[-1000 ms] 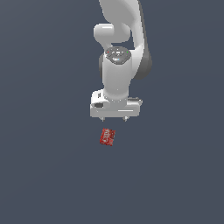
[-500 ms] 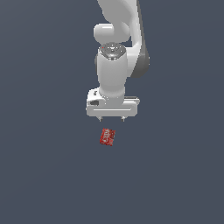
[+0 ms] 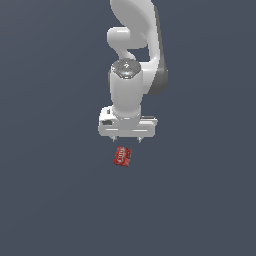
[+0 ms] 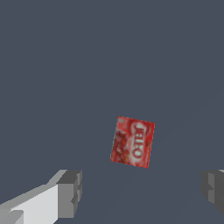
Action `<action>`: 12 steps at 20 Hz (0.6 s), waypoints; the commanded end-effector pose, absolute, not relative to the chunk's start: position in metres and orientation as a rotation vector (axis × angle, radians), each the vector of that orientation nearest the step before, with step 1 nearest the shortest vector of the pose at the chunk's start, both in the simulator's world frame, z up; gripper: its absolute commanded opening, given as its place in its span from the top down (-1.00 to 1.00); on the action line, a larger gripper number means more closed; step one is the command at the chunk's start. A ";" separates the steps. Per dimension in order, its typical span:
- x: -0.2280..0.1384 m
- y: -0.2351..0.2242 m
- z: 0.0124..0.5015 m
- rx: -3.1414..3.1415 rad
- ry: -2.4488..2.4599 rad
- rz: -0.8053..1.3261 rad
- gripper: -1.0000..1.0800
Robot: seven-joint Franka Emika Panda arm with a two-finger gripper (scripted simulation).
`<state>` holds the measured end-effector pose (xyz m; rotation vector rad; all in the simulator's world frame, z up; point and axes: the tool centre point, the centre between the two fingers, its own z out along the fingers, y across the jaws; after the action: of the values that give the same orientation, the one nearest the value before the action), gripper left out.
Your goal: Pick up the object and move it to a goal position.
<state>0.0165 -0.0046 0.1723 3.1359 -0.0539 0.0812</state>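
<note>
1. The end effector (image 3: 127, 140) hangs from the white arm (image 3: 132, 60) with its two short fingers (image 3: 115, 139) pointing down, spread wide apart and holding nothing.
2. The red box (image 3: 122, 156) lies flat on the dark grey table (image 3: 50, 200), just below the fingertips in the exterior view and clear of them, with a gap between the two.
3. In that view the box sits roughly under the middle of the end effector, slightly toward the exterior view's left, and turned a little askew.
4. In the wrist view the red box (image 4: 132, 141) shows its whitish label print face up, and it lies ahead of the gap between the two grey finger pads (image 4: 70, 192), touching neither.
</note>
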 end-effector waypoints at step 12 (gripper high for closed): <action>0.014 -0.023 0.078 3.126 -0.316 0.009 -0.92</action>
<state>0.0147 -0.0212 0.0855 3.1281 -0.2924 0.0128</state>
